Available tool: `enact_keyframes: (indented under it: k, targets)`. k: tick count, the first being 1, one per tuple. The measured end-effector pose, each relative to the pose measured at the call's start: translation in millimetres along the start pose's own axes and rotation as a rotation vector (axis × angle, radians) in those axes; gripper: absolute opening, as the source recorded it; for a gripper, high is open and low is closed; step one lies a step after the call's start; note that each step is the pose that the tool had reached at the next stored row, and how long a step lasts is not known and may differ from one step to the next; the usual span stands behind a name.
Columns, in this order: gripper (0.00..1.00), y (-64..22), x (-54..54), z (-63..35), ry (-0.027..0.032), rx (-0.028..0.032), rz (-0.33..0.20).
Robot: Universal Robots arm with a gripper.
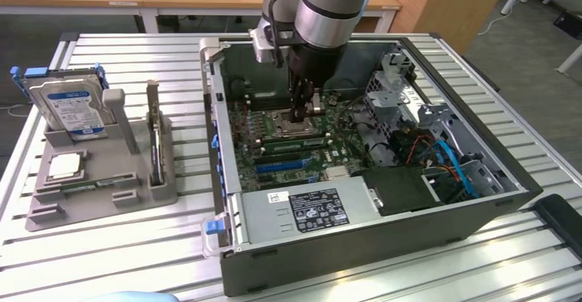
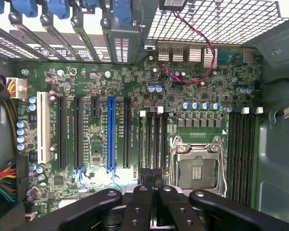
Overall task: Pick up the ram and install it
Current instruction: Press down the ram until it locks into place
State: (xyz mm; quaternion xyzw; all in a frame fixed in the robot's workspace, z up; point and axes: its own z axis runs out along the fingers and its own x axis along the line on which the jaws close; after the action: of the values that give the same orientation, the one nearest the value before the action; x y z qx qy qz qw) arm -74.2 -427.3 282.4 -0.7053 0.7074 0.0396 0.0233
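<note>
Arm drops near-vertical into open computer case, wrist above case rim. Tight quarters: case wall on exterior view's left, drive cage on its right, open room straight up. Gripper low over motherboard, just beside CPU socket. Wrist view: gripper pinched narrow, tips over memory slots beside socket; nothing between pads. Ram lies flat in grey holder, lower left of exterior view, well apart from gripper.
</note>
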Motion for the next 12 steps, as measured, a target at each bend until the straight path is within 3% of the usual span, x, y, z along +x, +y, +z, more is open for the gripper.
enact_keyframes:
  k: [5, 12]
  targets:
    - [0.1, 0.0, 0.0, 0.0, -0.0002, 0.0008, 0.009]
    - [0.1, 0.0, 0.0, 0.0, -0.0027, 0.0103, 0.116]
